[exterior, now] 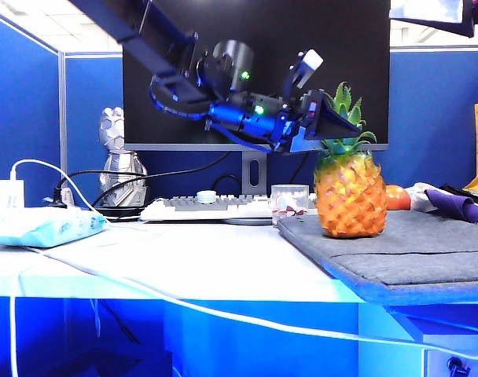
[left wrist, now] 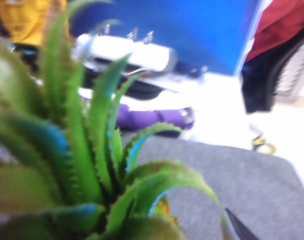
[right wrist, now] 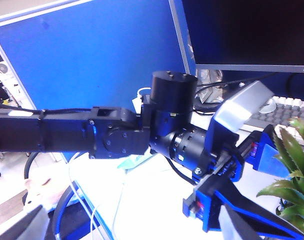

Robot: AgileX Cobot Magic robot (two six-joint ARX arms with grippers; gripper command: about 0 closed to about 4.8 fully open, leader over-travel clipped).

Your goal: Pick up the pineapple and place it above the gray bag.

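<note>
The pineapple [exterior: 350, 196] stands upright on the gray bag [exterior: 412, 251], near the bag's back left corner, at about 3 o'clock in the exterior view. Nothing is holding it. I judge that the placing is done: the fruit rests on the felt by its own weight, and what is left is only for the arm to go away from it.

The left pincer [exterior: 333, 126] is at the leaf crown, at about 12 o'clock from the fruit body. Its fingers are spread wide, and the exterior view shows dark finger plates just beside the leaves, on their left. I cannot tell whether a plate touches a leaf. In the left wrist view the crown [left wrist: 92, 165] fills most of the picture, very close and blurred, and only one dark fingertip [left wrist: 242, 230] shows at the edge, with gray felt behind. So the pincer is around or just above the crown, not at the body of the fruit.

The right pincer is seen only by its fingertips, at the bottom edge of the right wrist view; it is spread as wide as it goes. Its camera looks from the side at the left arm [right wrist: 117, 135], with some leaves at about 4 o'clock.

On the surface there are also a light blue packet [exterior: 42, 225] at 9 o'clock and a keyboard [exterior: 207, 206] behind.
</note>
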